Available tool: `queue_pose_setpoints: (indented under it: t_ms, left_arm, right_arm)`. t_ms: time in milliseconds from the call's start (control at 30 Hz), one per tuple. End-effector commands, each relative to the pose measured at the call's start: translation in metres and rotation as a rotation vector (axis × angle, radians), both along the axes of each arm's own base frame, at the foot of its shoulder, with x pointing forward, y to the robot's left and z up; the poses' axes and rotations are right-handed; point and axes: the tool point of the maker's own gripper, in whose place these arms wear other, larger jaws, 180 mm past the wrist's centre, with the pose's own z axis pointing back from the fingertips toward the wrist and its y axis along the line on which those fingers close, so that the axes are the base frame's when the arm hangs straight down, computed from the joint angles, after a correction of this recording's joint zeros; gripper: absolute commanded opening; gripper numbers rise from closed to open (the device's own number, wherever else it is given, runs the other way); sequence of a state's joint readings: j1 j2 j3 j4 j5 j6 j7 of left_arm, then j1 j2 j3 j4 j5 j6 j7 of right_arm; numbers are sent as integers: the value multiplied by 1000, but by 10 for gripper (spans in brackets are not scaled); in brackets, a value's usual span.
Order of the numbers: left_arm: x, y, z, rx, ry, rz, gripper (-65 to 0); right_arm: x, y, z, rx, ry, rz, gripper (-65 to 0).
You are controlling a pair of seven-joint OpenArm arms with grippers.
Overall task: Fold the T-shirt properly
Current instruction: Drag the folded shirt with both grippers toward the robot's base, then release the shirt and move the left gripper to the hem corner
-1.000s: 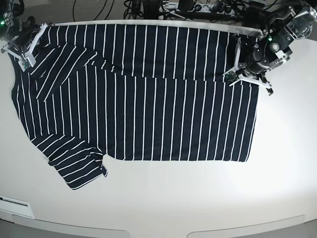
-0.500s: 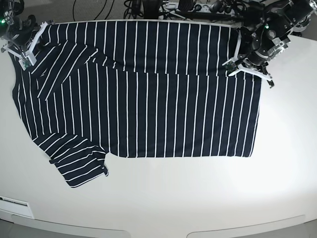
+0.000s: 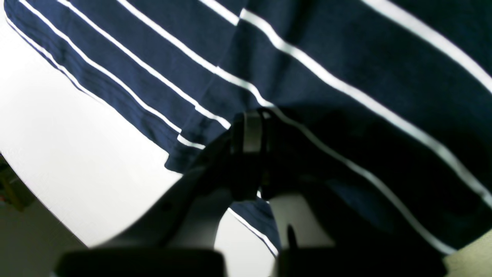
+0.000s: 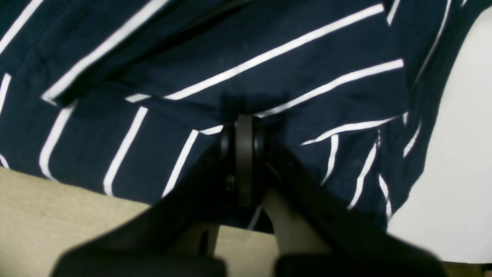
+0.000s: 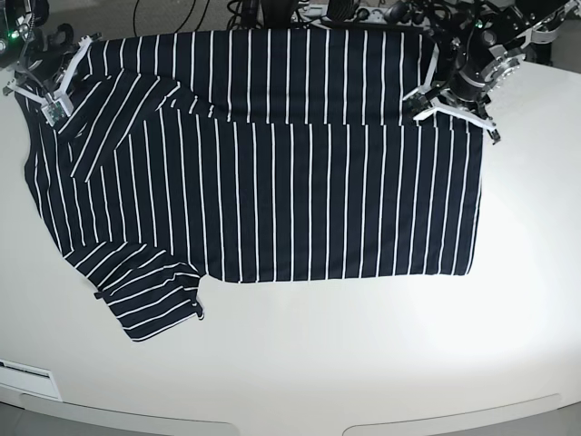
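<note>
T-shirt (image 5: 272,173) navy, white-striped, far edge doubled over.

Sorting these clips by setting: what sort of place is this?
Probably a robotics lab or test bench. A striped T-shirt lies on a plain white table, two robot arms grip it, and cables and gear crowd behind the far edge.

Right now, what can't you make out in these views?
- Base: T-shirt's far edge is partly covered by the grippers; neck label not visible.
- Left wrist: left gripper is dark and blurred; gripped layers unclear.
- Right wrist: right gripper shadows the pinch; layer count unclear.
- Base: table glare hides surface detail.
</note>
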State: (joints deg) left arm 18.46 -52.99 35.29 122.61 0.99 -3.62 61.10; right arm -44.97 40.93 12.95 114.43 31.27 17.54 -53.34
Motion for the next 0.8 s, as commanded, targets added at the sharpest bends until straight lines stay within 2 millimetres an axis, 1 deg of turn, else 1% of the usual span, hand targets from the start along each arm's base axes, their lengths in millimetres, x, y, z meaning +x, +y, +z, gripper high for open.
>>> queue_pose_setpoints:
  t_ms: [0, 200, 467, 633, 767]
  left_arm:
    - [-13, 1, -4, 7, 56, -6, -650]
    - [13, 7, 6, 38, -62, 8, -650]
    - [43, 8, 21, 24, -174, 55, -650]
    - [73, 15, 42, 44, -322, 93, -650]
    - [90, 22, 60, 77, -450, 114, -650]
  right_arm:
    - [-5, -3, 2, -22, 23, 14, -650]
    - [7, 9, 14, -13, -31, 55, -650]
    - [43, 14, 44, -99, -230, 108, -650]
    - [70, 14, 61, -121, -327, 108, -650]
    - [86, 15, 70, -122, -377, 103, -650]
